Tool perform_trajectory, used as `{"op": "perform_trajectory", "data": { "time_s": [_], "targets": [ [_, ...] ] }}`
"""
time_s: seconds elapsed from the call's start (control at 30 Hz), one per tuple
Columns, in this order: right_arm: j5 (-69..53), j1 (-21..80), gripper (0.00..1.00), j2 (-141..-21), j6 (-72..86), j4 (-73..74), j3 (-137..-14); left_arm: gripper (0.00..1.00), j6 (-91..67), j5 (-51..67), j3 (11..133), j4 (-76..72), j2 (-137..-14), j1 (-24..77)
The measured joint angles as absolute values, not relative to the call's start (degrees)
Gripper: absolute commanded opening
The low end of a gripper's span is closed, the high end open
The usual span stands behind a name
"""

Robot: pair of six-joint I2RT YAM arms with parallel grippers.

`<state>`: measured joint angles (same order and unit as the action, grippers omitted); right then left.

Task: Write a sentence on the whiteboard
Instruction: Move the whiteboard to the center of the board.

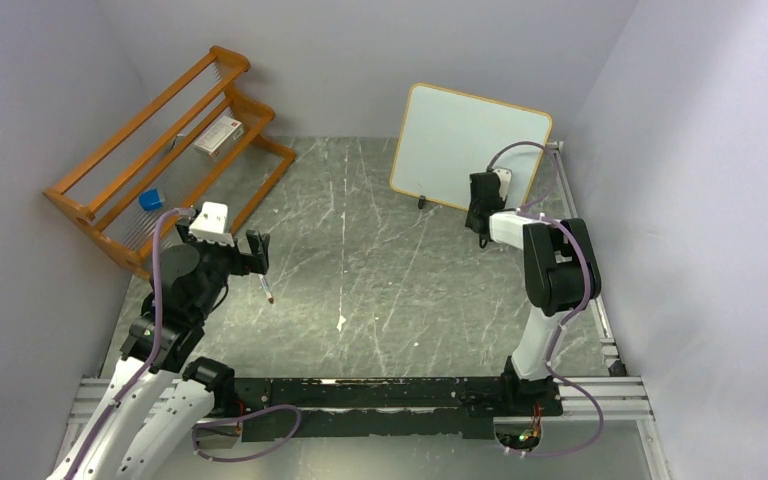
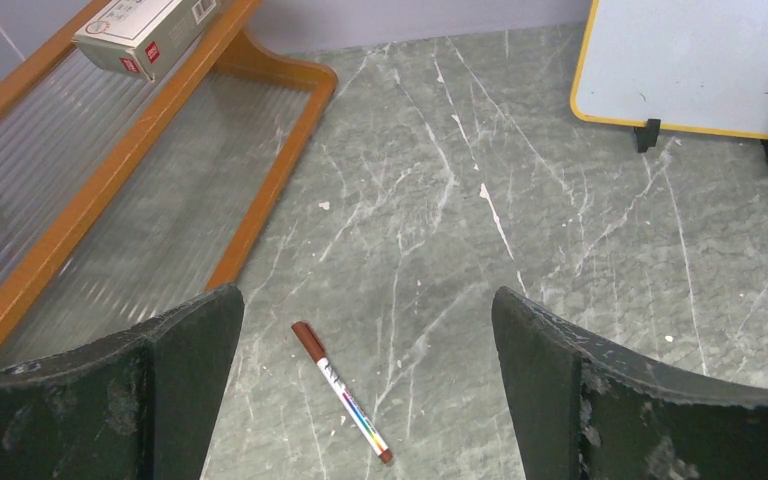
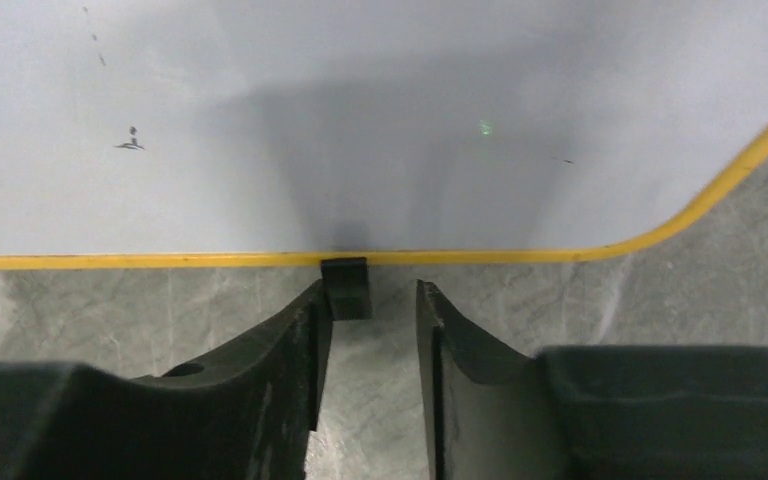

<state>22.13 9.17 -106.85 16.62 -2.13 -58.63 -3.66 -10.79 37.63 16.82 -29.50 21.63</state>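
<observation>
Lower left, the left gripper (image 2: 365, 300) hangs wide open and empty above the marker (image 2: 343, 392). Upper right, the whiteboard (image 1: 460, 140) stands blank, the right gripper (image 3: 370, 292) half-closed at its black foot (image 3: 346, 288), holding nothing. A skewed pinch could topple it.

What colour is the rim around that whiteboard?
Yellow. The whiteboard rim shows best in the right wrist view.
</observation>
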Motion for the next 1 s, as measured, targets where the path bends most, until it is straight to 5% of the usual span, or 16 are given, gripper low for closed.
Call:
{"op": "perform_trajectory", "data": {
  "time_s": [0.17, 0.3, 1.0],
  "targets": [
    [20.6, 9.1, 0.23, -108.2, 14.8, -3.5, -59.0, 0.98, -3.6, -10.4, 37.6, 16.6, -29.8, 21.6],
    [19.7, 9.0, 0.0, -108.2, 13.4, -3.7, -59.0, 0.98, -3.6, -10.2, 37.5, 16.4, -29.9, 21.6],
    [14.2, 15.0, 0.0, -94.3, 10.0, -4.8, -44.7, 0.98, -3.4, -9.3, 37.3, 16.1, -28.8, 21.6]
  ]
}}
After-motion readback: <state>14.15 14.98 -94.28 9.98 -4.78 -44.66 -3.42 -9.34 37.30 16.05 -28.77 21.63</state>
